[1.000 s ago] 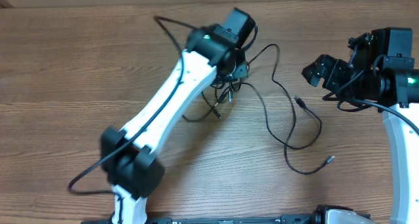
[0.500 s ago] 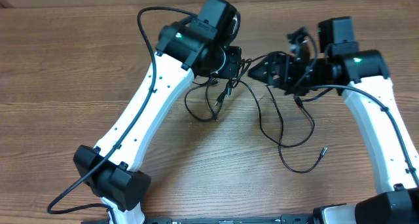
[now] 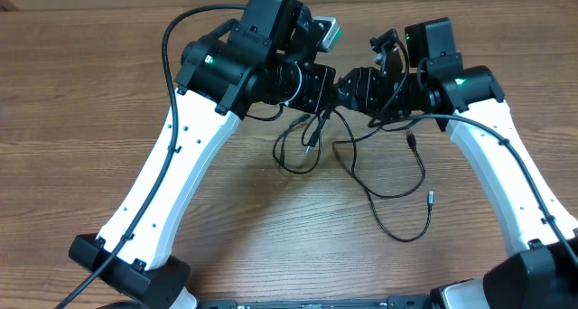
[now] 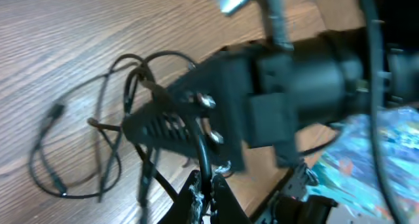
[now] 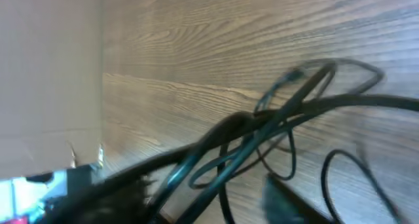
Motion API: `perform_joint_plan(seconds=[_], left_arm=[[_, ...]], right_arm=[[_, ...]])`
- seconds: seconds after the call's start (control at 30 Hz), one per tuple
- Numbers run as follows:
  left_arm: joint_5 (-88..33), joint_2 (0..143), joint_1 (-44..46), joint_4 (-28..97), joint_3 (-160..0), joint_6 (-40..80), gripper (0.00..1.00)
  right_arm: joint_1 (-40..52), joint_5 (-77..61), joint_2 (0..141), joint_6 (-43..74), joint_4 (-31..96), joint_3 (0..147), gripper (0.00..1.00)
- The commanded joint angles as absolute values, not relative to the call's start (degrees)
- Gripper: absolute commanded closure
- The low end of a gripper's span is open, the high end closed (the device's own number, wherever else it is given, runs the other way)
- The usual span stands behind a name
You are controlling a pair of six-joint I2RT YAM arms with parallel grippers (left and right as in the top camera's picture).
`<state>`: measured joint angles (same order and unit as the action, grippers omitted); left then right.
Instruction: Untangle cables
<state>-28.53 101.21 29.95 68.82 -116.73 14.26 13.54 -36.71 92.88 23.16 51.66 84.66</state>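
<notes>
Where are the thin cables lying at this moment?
Overhead view: the cables lie centrally, below the left gripper and right gripper, trailing toward the right arm.

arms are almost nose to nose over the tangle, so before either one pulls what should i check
1. Left gripper has a strand of the cables: ok, a cord runs between its fingertips in the left wrist view.
2. Right gripper has a grip: cannot tell, the right wrist view is blurred.
3. Clearance between the grippers: not ok, they nearly touch in the overhead view.
4. Loose plug end lies free on the table: ok.
5. Strands separated: not ok, loops cross below the grippers.
</notes>
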Motion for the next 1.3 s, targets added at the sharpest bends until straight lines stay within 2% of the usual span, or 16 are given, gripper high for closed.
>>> perform_joint_plan(seconds=[0.0, 0.07, 0.1, 0.2, 0.4, 0.6, 0.67, 0.73, 0.87, 0.97, 1.03, 1.27], left_arm=[[-29.93, 99.72, 29.91, 69.23, -117.34, 11.97, 0.96], [-23.97, 99.72, 29.91, 70.96, -117.34, 11.99, 0.96], [-21.69, 99.72, 29.89, 71.77, -117.34, 12.01, 0.96], [-18.87, 99.72, 29.3, 73.08, -117.34, 12.01, 0.96], [-18.28, 99.72, 25.96, 74.37, -117.34, 11.97, 0.96], [-16.14, 99.68, 19.97, 77.73, -117.34, 12.01, 0.96], [-17.26, 99.7, 19.46, 77.58, -117.32, 12.01, 0.96], [-17.45, 99.74, 19.75, 76.55, -117.27, 11.99, 0.96], [-17.61, 99.74, 19.94, 76.07, -117.14, 12.91, 0.96], [-17.65, 99.74, 19.94, 76.03, -117.14, 13.58, 0.96], [-18.68, 99.74, 19.94, 75.85, -117.14, 14.41, 0.95], [-28.27, 100.44, 20.69, 71.09, -116.99, 14.33, 0.94]], right_arm=[[13.87, -34.94, 93.8, 25.45, 51.57, 85.84, 0.67], [13.58, -31.68, 93.8, 25.47, 53.06, 85.84, 0.72], [13.26, -29.69, 93.8, 25.47, 54.13, 85.84, 0.82], [12.27, -24.08, 93.8, 25.47, 56.38, 85.84, 0.96], [9.8, -10.48, 93.78, 25.5, 61.12, 85.84, 0.96], [5.08, -10.28, 92.86, 25.3, 62.94, 86.06, 0.96], [4.21, -21.47, 91.85, 19.33, 62.96, 87.79, 0.96], [4.23, -43.16, 91.18, 6.37, 62.78, 92.27, 0.96], [5.19, -63.79, 90.15, -3.44, 62.41, 99.26, 0.96], [5.82, -61.32, 89.95, -2.74, 60.82, 101.49, 0.96], [6.33, -52.45, 90.04, 3.18, 62.28, 101.47, 0.96], [9.37, -53.19, 90.04, -0.27, 64.58, 101.47, 0.96]])
